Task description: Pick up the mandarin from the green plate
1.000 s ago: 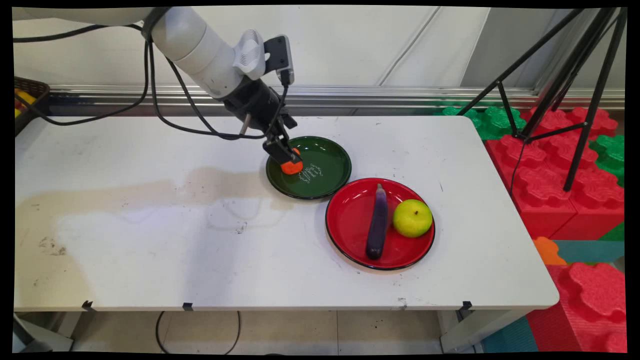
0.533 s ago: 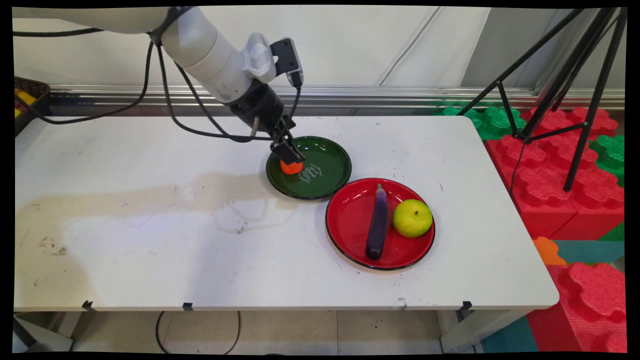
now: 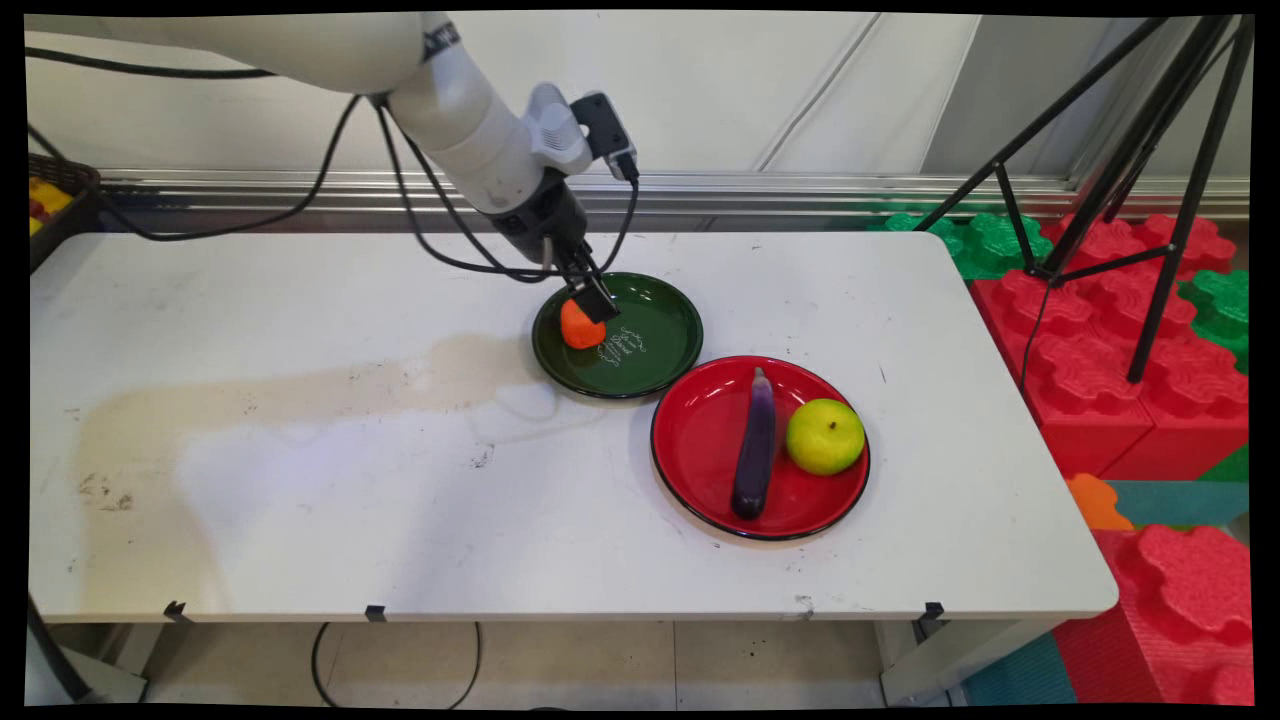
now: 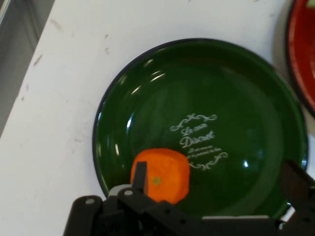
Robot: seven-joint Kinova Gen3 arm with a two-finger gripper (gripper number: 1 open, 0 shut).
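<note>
One orange fruit [image 4: 160, 174] (on green plate [image 4: 147, 98]) beside the spread hand [image 4: 216, 184].

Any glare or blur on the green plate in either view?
Hand view: soft overall, with small bright highlights on the green plate, though its white lettering is legible beside the orange fruit. Main view: the green plate is sharp, with only a faint sheen on the rim.

The tool [image 3: 590, 300] hangs low over the green plate [image 3: 655, 370], its fingers spread apart. One finger [image 4: 140, 178] is above the orange fruit [image 3: 578, 327], which sits on the plate near its left rim. White script is printed at the plate's centre. The plate rests on the bench [image 3: 300, 480].
</note>
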